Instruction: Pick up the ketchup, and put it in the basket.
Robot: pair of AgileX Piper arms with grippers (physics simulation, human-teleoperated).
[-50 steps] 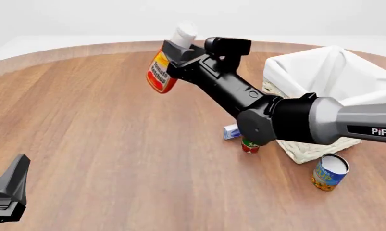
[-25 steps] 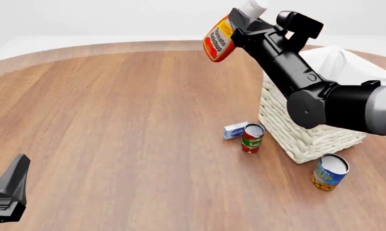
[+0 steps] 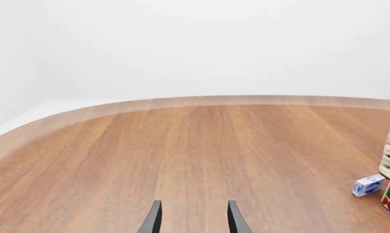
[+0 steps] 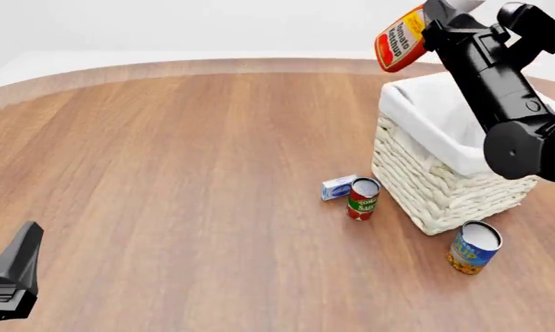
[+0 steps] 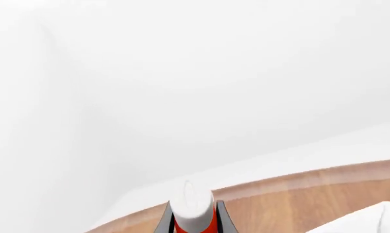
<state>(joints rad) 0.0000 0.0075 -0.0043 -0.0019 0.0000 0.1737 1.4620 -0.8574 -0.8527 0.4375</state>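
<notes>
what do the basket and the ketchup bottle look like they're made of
The basket looks like cream woven wicker, going by its braided sides, with a white cloth liner draped over the rim. The ketchup looks like smooth glossy red plastic with a printed label.

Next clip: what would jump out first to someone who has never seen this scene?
The red ketchup, held high and tilted in the right hand above the basket's far left corner, draws the eye first. Below it sits the big cream wicker basket with its white liner, on the table's right side. The left hand hangs open and idle over bare wood at near left.
</notes>
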